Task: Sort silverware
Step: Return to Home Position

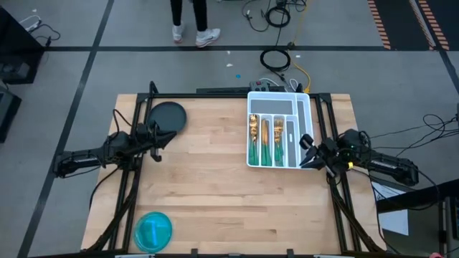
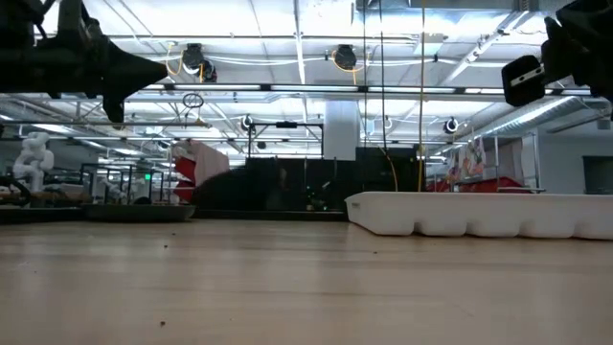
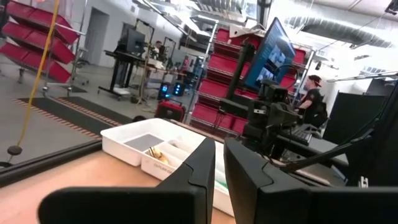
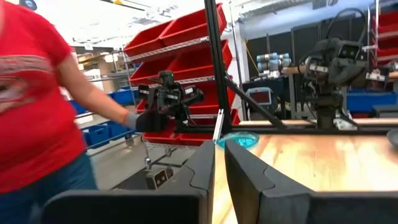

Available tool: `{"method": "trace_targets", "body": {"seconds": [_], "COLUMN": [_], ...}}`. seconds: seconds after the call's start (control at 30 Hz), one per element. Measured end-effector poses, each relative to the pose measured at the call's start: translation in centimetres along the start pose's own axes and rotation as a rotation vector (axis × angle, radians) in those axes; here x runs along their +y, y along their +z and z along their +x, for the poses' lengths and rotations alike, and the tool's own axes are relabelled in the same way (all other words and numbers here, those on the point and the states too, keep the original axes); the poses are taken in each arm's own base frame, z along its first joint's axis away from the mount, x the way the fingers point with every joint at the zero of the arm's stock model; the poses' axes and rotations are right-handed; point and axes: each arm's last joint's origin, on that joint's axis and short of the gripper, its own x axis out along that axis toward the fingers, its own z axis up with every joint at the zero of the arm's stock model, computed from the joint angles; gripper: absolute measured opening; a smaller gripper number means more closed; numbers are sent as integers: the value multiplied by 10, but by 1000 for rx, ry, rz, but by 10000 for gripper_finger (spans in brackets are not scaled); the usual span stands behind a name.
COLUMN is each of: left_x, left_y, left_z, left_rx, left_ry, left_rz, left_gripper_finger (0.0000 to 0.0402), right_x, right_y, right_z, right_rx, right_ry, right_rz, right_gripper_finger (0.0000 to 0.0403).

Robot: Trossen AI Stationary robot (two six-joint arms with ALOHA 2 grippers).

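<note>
The silverware (image 1: 265, 140), gold heads and green handles, lies in three long compartments of the white tray (image 1: 303, 107) at the table's far right. It shows as a few gold pieces (image 3: 158, 152) in the left wrist view. My left gripper (image 1: 159, 137) hovers slightly open above the table's left side, near the dark plate, and points toward the tray. My right gripper (image 1: 307, 150) hovers shut just off the tray's right near corner. Both stand well above the tabletop in the low view, my left gripper (image 2: 144, 69) and my right gripper (image 2: 522, 77). Neither has anything between its fingers.
A dark round plate (image 1: 168, 116) sits at the far left of the table. A blue dish (image 1: 153, 231) sits at the near left edge. A person in a red shirt (image 4: 37, 93) stands at the table's near side. Bare wood (image 1: 215, 186) spans the middle.
</note>
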Motion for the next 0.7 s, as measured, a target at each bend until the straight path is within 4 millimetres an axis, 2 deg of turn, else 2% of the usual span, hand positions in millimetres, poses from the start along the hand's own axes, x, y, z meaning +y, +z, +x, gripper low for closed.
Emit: {"method": "trace_targets", "body": {"seconds": [0.7], "left_x": [0], "left_y": [0], "left_z": [0], "left_rx": [1], "left_ry": [0], "left_rz": [4], "left_gripper_finger": [41], "right_x": [-1], "right_y": [-2], "right_z": [0], "right_rx": [14], "right_ry": [-5], "right_rz": [15], "right_gripper_finger": [29]}}
